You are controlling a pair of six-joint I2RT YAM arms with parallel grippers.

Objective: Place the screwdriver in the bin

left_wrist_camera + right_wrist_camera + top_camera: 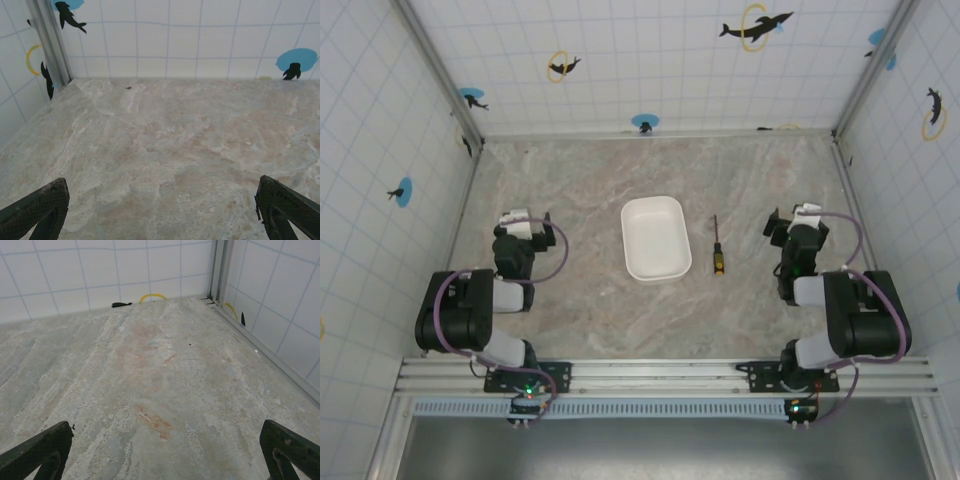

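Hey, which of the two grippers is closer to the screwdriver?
The right gripper: the screwdriver lies between it and the bin, while the left gripper sits on the bin's other side.

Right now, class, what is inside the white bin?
Inside the bin only its bare white floor shows; nothing lies in it. The screwdriver rests on the table to its right, apart from the rim. The table under the bin is hidden.
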